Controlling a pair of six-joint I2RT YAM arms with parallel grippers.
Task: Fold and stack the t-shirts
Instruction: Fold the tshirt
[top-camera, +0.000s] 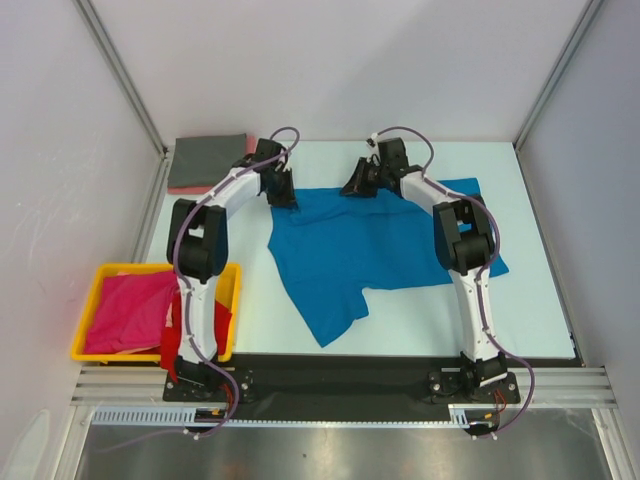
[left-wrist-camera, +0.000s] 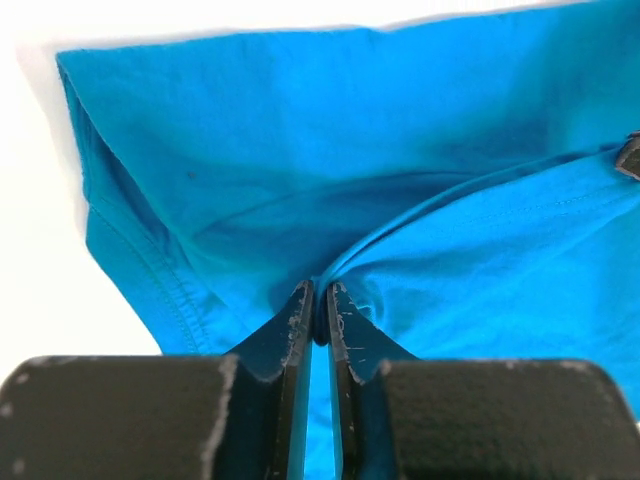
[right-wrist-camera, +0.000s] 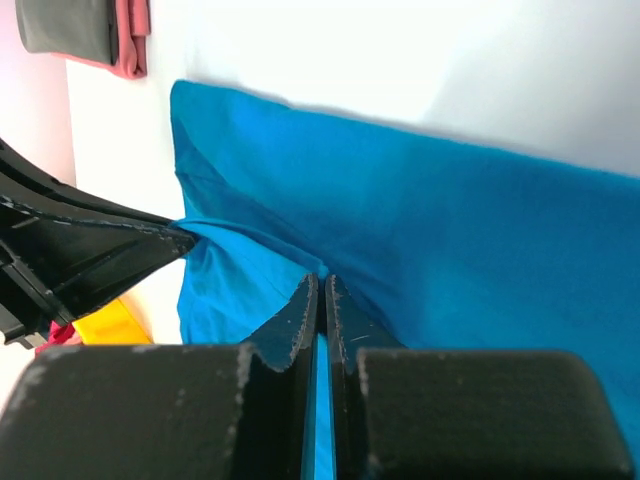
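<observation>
Top view: blue t-shirt (top-camera: 380, 250) lies spread on the table (top-camera: 530, 310), mid-table, one sleeve pointing toward the arms. Both arms reach to its far edge. Left claw (top-camera: 287, 196) is at the far-left corner and right claw (top-camera: 360, 186) is a bit further along the same edge, so this looks like a two-point hold for lifting that edge and folding it over. Folded grey t-shirt (top-camera: 208, 160) sits at the far-left corner with a salmon t-shirt (top-camera: 250, 145) peeking out under it (likely the stack spot). Yellow bin (top-camera: 100, 272) at near left holds a magenta t-shirt (top-camera: 130, 310); a red t-shirt (top-camera: 170, 345) hangs at its edge.

Left wrist: left claw (left-wrist-camera: 322, 300) is nearly pressed together, pinching a ridge of blue t-shirt (left-wrist-camera: 350, 150). Creases fan out from the tips, so the cloth is under pull.

Right wrist: right claw (right-wrist-camera: 322, 290) is pressed together on the blue t-shirt (right-wrist-camera: 450, 230), a sliver of blue showing between the fingers. The left claw (right-wrist-camera: 178, 240) is close by at the left, gripping the same fold. Neither hem is raised much yet; my guess is the fold is just starting.
</observation>
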